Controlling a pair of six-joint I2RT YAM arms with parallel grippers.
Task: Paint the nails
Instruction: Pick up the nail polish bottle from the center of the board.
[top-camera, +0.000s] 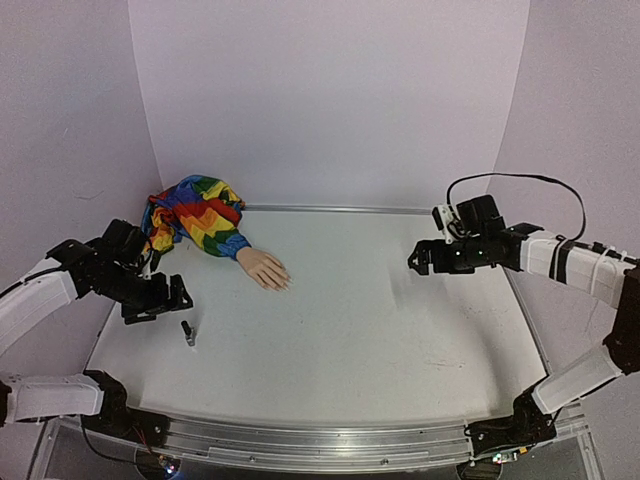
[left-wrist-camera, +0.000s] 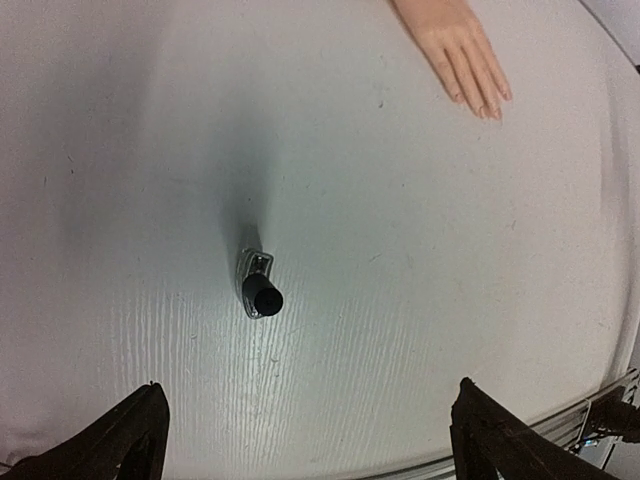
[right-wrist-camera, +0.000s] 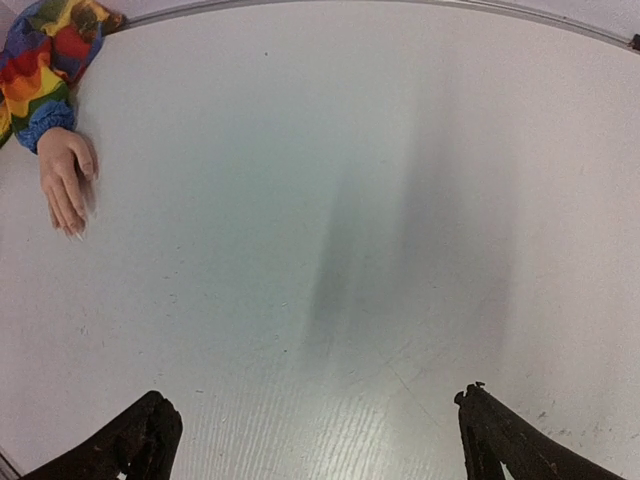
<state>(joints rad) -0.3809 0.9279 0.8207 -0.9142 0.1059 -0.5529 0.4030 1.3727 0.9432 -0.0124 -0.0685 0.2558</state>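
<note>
A pale peach fake hand (top-camera: 264, 270) lies flat on the white table (top-camera: 380, 320), and its rainbow sleeve (top-camera: 200, 215) is bunched at the back left corner. The nails (left-wrist-camera: 487, 108) are at its fingertips, which point toward the table's middle. A small dark-capped bottle (top-camera: 188, 333) stands upright in front of the hand. My left gripper (top-camera: 160, 303) hovers open just left of the bottle (left-wrist-camera: 261, 287), nothing between its fingers. My right gripper (top-camera: 414, 262) hangs open above the right half of the table, far from the hand (right-wrist-camera: 65, 180).
A metal rail (top-camera: 330, 209) runs along the table's back edge below the pale walls. Another rail (top-camera: 320, 445) lines the near edge between the arm bases. A black cable (top-camera: 520, 180) loops above the right arm.
</note>
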